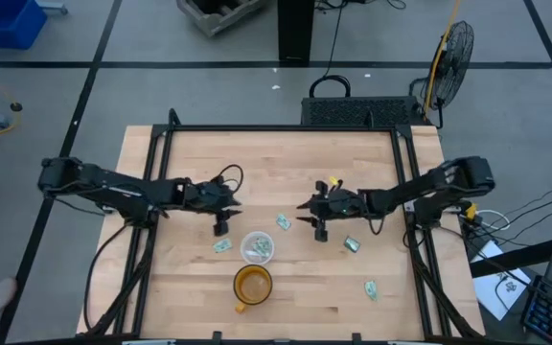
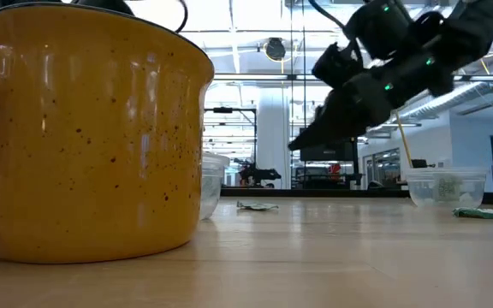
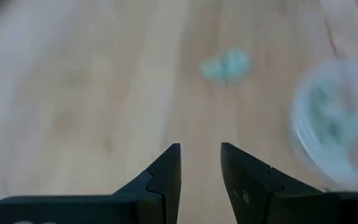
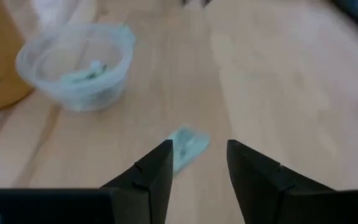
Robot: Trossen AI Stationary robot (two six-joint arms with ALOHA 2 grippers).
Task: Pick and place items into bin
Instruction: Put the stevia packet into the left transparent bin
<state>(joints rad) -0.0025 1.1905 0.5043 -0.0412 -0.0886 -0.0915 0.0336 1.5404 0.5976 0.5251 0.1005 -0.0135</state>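
Several small pale green-and-white packets lie flat on the wooden table: one (image 1: pixel 283 221) between the two grippers, one (image 1: pixel 221 245) left of the clear bin, one (image 1: pixel 352 243) and one (image 1: pixel 370 287) toward the right. The clear round bin (image 1: pixel 257 247) holds a few packets. My left gripper (image 1: pixel 221 228) is open and hovers above the table left of the bin; a packet (image 3: pixel 227 65) lies ahead of it. My right gripper (image 4: pixel 197 162) is open, its fingers standing short of a packet (image 4: pixel 185 146) without touching it.
A yellow speckled mug (image 1: pixel 252 285) stands just near-side of the bin and fills the left of the low view (image 2: pixel 92 137). Black frame rails (image 1: pixel 276 128) run along the table's far and side edges. Bare wood lies toward the near left corner.
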